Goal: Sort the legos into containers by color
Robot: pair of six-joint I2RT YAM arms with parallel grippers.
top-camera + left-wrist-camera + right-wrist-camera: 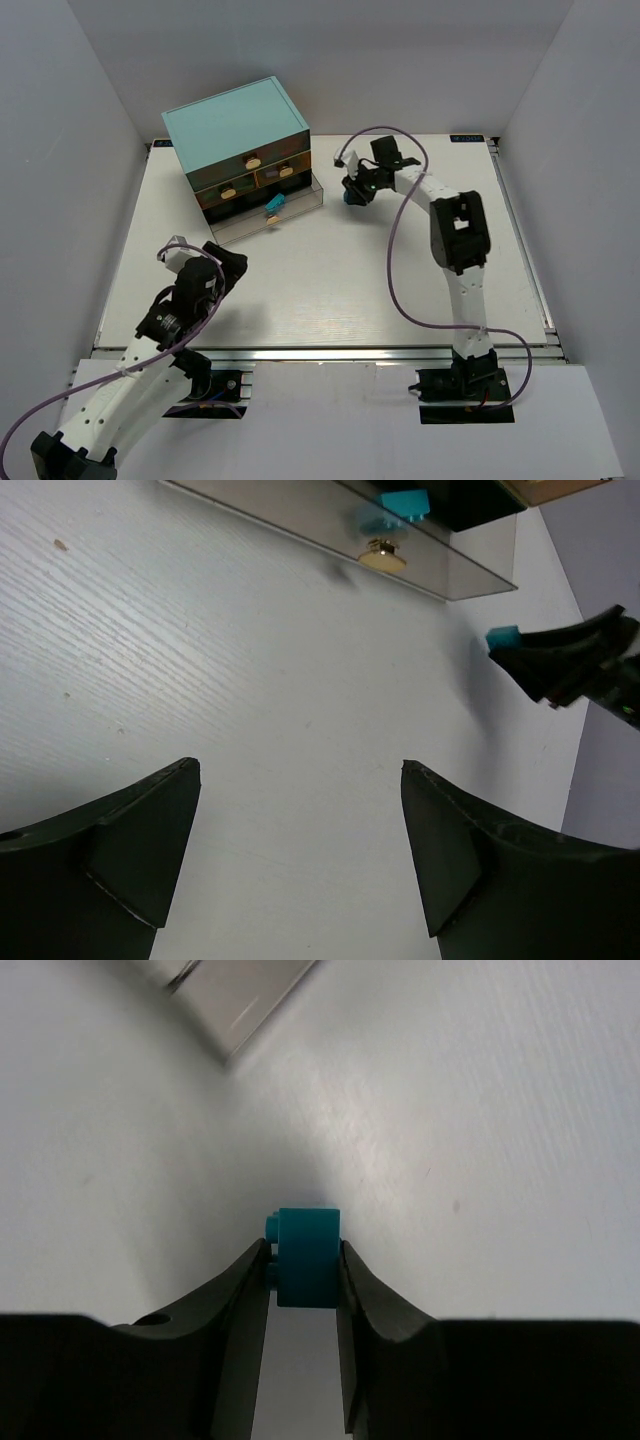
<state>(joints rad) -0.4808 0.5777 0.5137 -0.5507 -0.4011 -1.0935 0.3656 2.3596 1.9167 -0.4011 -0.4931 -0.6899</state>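
right gripper (350, 194): fingers pressed onto a cyan brick (307, 1257), one pad on each side face. It is a firm pinch as far as you can see from the wrist view.
brick pose: studs point toward the left-hand finger in the right wrist view. The brick looks near cubic, so I can't call a long axis.
brick height: it looks clear of the table (330, 280), with a soft shadow under it. I can't tell how far clear.
open drawer (245, 226): the bottom drawer of the cabinet (235, 125), pulled out toward the lower part of the top view. Its long axis runs lower left to upper right.
drawer contents: a second cyan brick (273, 205) sits inside, behind the knob (382, 557), so this reads as the cyan bin.
key relation: the drawer's right end is just left of your held brick in the top view. In the right wrist view its corner shows at upper left, ahead of the fingertips.
next move (judgement): carry the brick left across the drawer's end wall, keeping it above the rim, then release over the tray.
risk (judgement): if you come in low, the brick or a fingertip clips the clear end wall.
left gripper (300, 768): fingers spread wide with nothing between them. It is moving slowly left of centre in the top view, close to the drawer front.
arm to use: the right arm, clearly, so leave the left one out of it.
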